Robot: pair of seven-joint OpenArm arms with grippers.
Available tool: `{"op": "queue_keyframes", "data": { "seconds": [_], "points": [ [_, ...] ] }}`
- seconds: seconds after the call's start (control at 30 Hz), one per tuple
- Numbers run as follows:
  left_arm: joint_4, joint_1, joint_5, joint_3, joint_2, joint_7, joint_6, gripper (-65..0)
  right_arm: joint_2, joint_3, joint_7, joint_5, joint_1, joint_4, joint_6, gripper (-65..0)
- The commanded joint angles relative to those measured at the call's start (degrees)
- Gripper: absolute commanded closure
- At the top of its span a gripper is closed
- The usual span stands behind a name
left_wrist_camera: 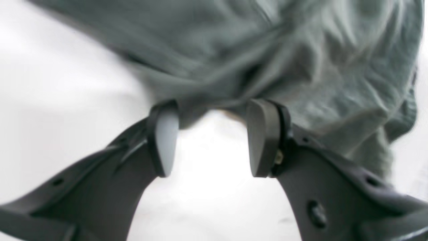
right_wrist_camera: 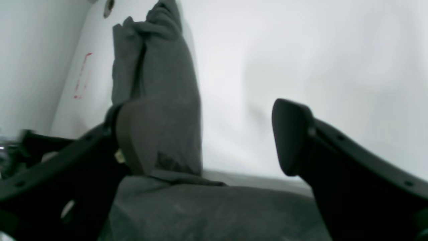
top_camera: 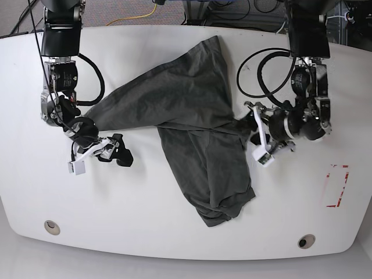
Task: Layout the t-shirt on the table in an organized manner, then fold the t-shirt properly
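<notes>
The dark grey-green t-shirt point(top_camera: 186, 110) lies crumpled and twisted across the middle of the white table point(top_camera: 174, 46). One end reaches the far edge and another bunches toward the near edge. My left gripper point(top_camera: 247, 132) is at the shirt's right edge. In the left wrist view the left gripper point(left_wrist_camera: 214, 134) stands open, and the blurred t-shirt point(left_wrist_camera: 267, 60) lies just past its fingertips. My right gripper point(top_camera: 118, 152) is over bare table beside the shirt's left part. In the right wrist view the right gripper point(right_wrist_camera: 214, 137) is open, with the t-shirt point(right_wrist_camera: 160, 87) running under one finger and nothing clamped.
A red tape rectangle point(top_camera: 336, 186) marks the table at the right, and the red tape point(right_wrist_camera: 82, 77) also shows in the right wrist view. Two grommet holes point(top_camera: 51, 225) point(top_camera: 306, 240) sit near the front edge. Cables hang from both arms.
</notes>
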Motion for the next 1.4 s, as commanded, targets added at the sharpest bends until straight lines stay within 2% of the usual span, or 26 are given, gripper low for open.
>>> {"op": "queue_keyframes", "data": {
  "seconds": [0.0, 0.13, 0.43, 0.53, 0.7, 0.8, 1.17, 1.37],
  "points": [
    [5.29, -1.23, -1.08, -2.0, -1.32, 0.24, -0.08, -30.7, 1.34, 1.14, 1.07, 0.85, 0.61, 1.18, 0.52, -49.6],
    [9.43, -1.58, -3.72, -5.26, -1.59, 1.74, -0.08, -30.8, 3.1, 5.71, 1.16, 0.94, -1.85, 2.33, 0.35, -49.6],
    [10.22, -3.6, -5.92, -10.18, -1.23, 1.47, -0.08, -30.8, 3.37, 11.77, 1.16, 0.94, -6.86, 2.77, 0.26, -49.6],
    [10.22, -3.6, -5.83, -10.53, -0.18, 1.47, -0.08, -30.7, 3.19, 12.21, 1.25, 0.85, -8.62, 2.77, -0.09, -49.6],
    [10.22, -3.25, -5.83, -10.71, 0.26, 1.47, -0.08, -30.7, 3.01, 13.44, 1.78, 0.85, -10.73, 2.77, -3.35, -49.6],
    [10.22, -2.46, -5.83, -10.71, 0.26, 1.47, -0.08, -30.7, 3.01, 15.03, 2.39, 0.85, -11.87, 2.77, -4.23, -49.6],
    [10.22, -1.58, -5.83, -10.71, 0.0, 1.56, -0.08, -30.7, 3.54, 18.98, 2.39, 0.77, -13.02, 2.41, -4.31, -49.6],
    [10.22, -1.05, -5.83, -10.8, 0.0, 1.56, -0.08, -30.7, 3.01, 19.25, 2.39, -2.66, -14.34, 1.45, -4.31, -49.6]
  ]
}}
